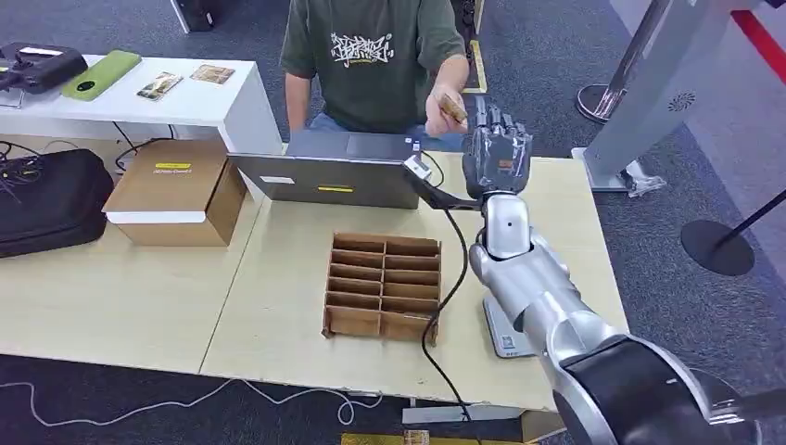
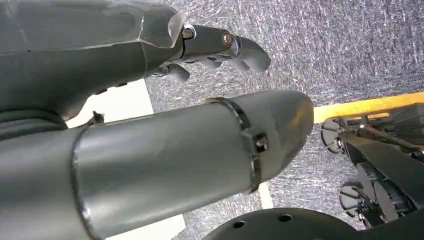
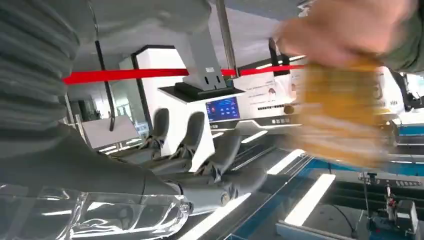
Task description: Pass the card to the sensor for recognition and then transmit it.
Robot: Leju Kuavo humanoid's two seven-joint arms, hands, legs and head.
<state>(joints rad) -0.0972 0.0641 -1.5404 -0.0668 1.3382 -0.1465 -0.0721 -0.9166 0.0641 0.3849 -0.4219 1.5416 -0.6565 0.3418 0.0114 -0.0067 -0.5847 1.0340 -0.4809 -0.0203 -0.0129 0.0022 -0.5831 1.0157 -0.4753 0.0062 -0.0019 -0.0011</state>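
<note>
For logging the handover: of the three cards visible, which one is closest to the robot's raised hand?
The card in the person's hand, beside the right hand; the others lie on the white table.

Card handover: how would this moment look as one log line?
card: in person's hand | right robot hand: raised beside it, empty | left robot hand: holding nothing

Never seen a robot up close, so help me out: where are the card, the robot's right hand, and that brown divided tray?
card point(image 1: 453, 108), head view, its visible face in the person's fingers.
right robot hand point(image 1: 497, 153), head view, back of the hand.
cardboard divider tray point(image 1: 382, 246), head view, far rim.
</note>
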